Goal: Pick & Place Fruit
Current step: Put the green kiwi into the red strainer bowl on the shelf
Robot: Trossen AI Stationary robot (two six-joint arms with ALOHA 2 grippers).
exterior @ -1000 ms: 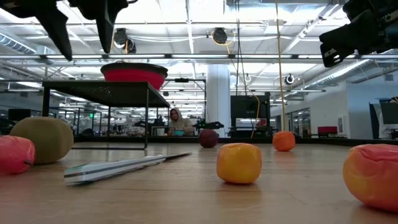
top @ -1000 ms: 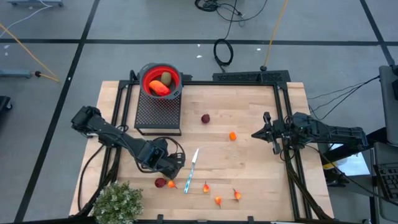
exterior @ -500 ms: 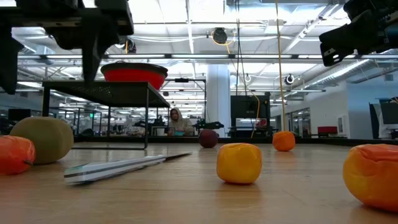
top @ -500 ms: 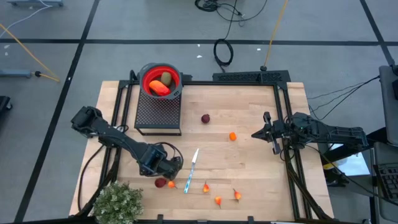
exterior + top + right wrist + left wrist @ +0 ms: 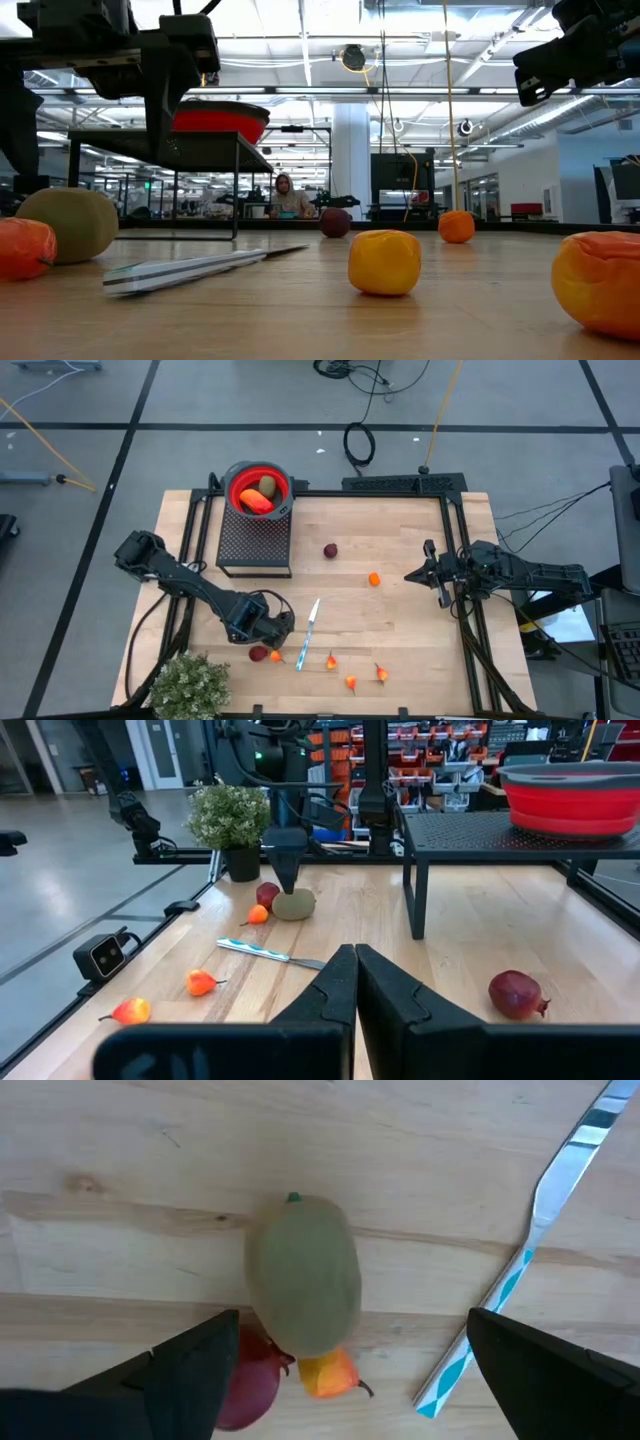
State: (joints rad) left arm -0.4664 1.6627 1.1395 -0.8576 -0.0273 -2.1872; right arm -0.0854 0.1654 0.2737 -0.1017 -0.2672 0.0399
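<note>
The left pincer (image 5: pixel 335 1370) is hanging over an olive-brown oval fruit (image 5: pixel 304 1273), its two dark fingers (image 5: pixel 190 1370) spread wide apart with the fruit lying between them on the bare wooden surface (image 5: pixel 400 610). Taking that oval as the landmark: a dark-red fruit (image 5: pixel 245 1390) and a tiny orange bit (image 5: pixel 328 1374) are touching or nearly touching its end nearest the wrist camera, and a blue-handled knife (image 5: pixel 525 1265) is lying just beside it on the other side. To do the grasp well, the fingers should be coming straight down across the oval's narrow width, clear of the two small neighbours, and closing about the middle so that the rounded toy is not squirting out. The lift should be vertical before any swing toward the red bowl (image 5: pixel 259 487), which is sitting on a black mesh stand (image 5: pixel 255 540) well away from the oval and already holding fruit. The right pincer (image 5: pixel 428 572) is waiting far from the oval by the opposite edge, its fingers pressed together.
</note>
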